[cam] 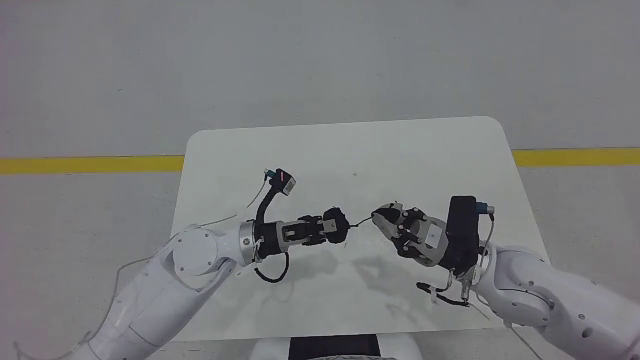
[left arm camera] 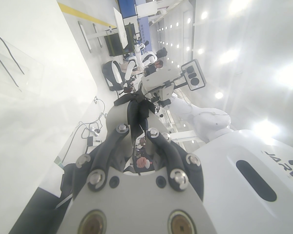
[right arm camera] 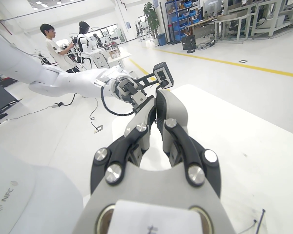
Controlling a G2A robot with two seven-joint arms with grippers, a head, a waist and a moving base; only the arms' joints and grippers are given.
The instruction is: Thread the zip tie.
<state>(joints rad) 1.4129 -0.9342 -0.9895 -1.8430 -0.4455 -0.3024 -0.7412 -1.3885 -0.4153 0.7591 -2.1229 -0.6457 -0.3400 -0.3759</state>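
Because the left gripper [cam: 338, 224] and right gripper [cam: 383, 219] both clench their fingers [right arm camera: 172, 107] on the zip tie [cam: 359, 223] spanning the gap between them above the worktop [cam: 400, 155], its tail should meet the head squarely.

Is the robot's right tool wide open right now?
No, the right wrist view shows the right tool's two fingers pressed together at their tips.

Over the table [cam: 300, 150], the left tool [cam: 338, 224] faces the right tool [cam: 383, 218], the zip tie [cam: 360, 223] between them.
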